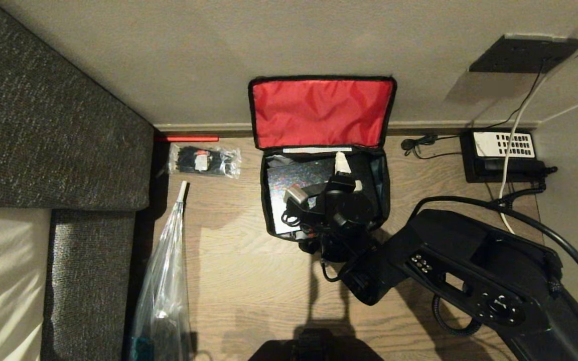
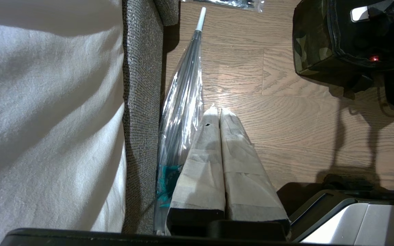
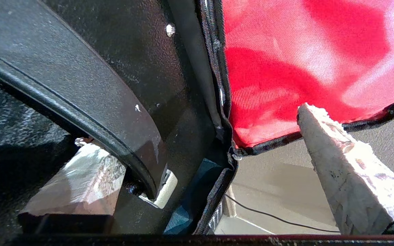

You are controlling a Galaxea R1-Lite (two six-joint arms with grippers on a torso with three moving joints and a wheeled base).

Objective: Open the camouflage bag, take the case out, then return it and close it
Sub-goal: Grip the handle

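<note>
**Right gripper inside open bag**

Camouflage bag on the floor against the wall, red-lined lid up. Right gripper reaches inside, fingers spread wide either side of the case handle, gripping nothing. Case mostly hidden under the arm. Left gripper closed, empty, well left of the bag

The bag sits on the floor against the wall, lid leaning back on it. The case lies inside the bag, and the right gripper reaches in, one finger under the case handle. A telephone stands to the bag's right, a packet and an umbrella to its left, beside the sofa.
</note>
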